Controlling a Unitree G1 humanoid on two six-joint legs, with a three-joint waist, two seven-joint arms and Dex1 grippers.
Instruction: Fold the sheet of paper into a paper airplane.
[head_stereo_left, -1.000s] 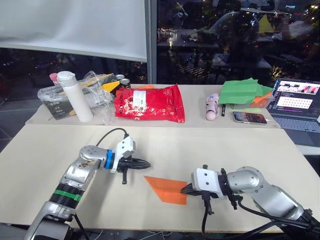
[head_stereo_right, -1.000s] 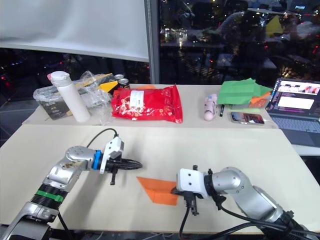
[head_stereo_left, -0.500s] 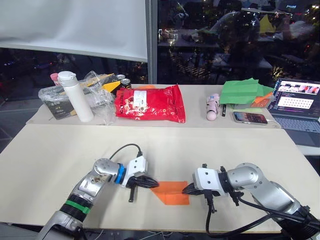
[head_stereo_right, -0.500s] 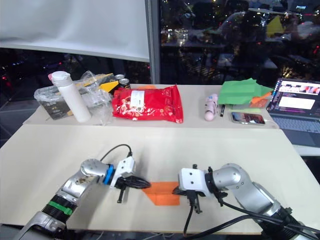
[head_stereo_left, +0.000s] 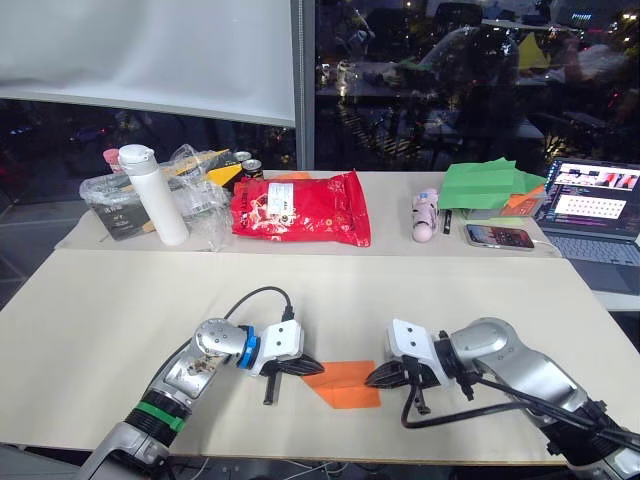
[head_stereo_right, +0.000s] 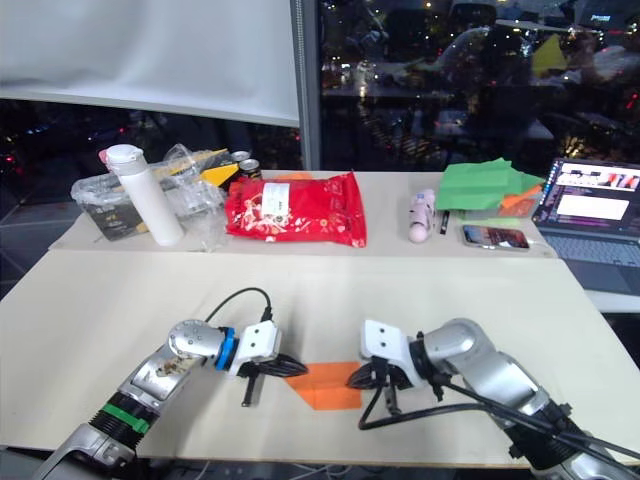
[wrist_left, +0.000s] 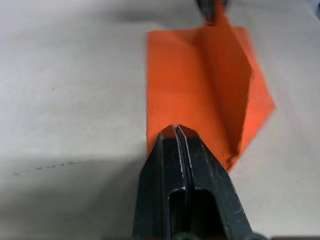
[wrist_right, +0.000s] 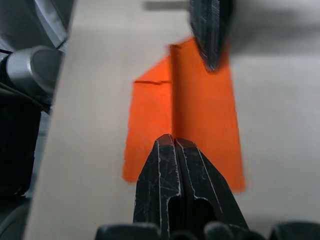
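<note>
Lying between the two grippers, the paper airplane (head_stereo_left: 345, 383) is running its crease from left gripper (head_stereo_left: 312, 367) to right gripper (head_stereo_left: 371, 377); the left is pressing closed tips onto one end, the right is holding the raised flap at the other, equally near.

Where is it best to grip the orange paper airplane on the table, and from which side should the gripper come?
Probably at the raised centre fold of the paper airplane, the one part standing off the table; the wings lie flat. Come in low along the fold line from either end, where the left gripper and right gripper sit, both shut.
</note>
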